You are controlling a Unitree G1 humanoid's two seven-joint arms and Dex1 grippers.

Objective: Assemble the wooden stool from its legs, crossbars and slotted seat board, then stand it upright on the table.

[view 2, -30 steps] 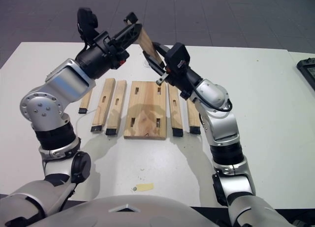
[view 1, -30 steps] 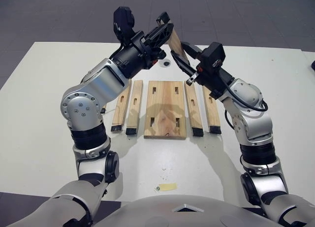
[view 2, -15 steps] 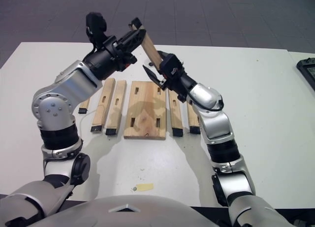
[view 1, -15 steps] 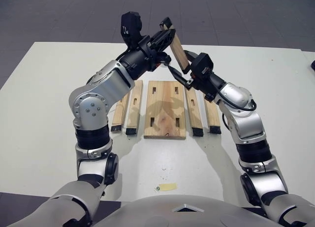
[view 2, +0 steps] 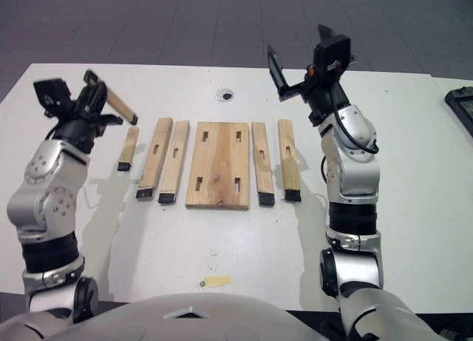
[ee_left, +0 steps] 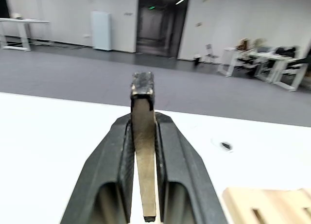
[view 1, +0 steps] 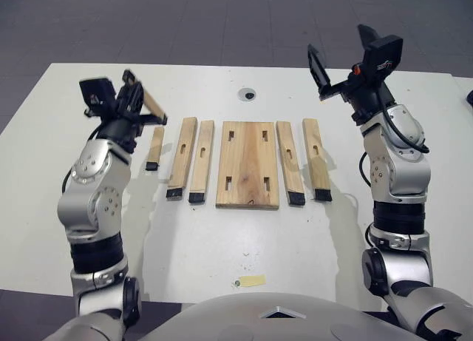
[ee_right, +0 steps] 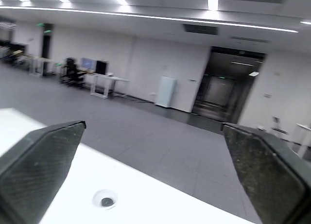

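The slotted seat board [view 1: 248, 163] lies flat mid-table. Two legs [view 1: 182, 157] [view 1: 201, 160] lie to its left and two more [view 1: 290, 162] [view 1: 316, 159] to its right. A short crossbar [view 1: 154, 149] rests further left. My left gripper [view 1: 131, 104] hovers above the table's left side, shut on another wooden crossbar [view 1: 151, 103]; the left wrist view shows that crossbar [ee_left: 144, 151] clamped between both fingers. My right gripper [view 1: 341, 54] is raised over the far right of the table, open and holding nothing, its fingers [ee_right: 39, 156] wide apart.
A round cable hole [view 1: 249, 95] sits in the white table [view 1: 66, 208] behind the seat board. A small yellow tag [view 1: 251, 281] lies near the front edge. A dark object [view 2: 460, 104] shows at the far right edge.
The arms have parted from above the seat board. The left gripper carried its crossbar down and to the left. The right gripper pulled back to the right, opening wide.
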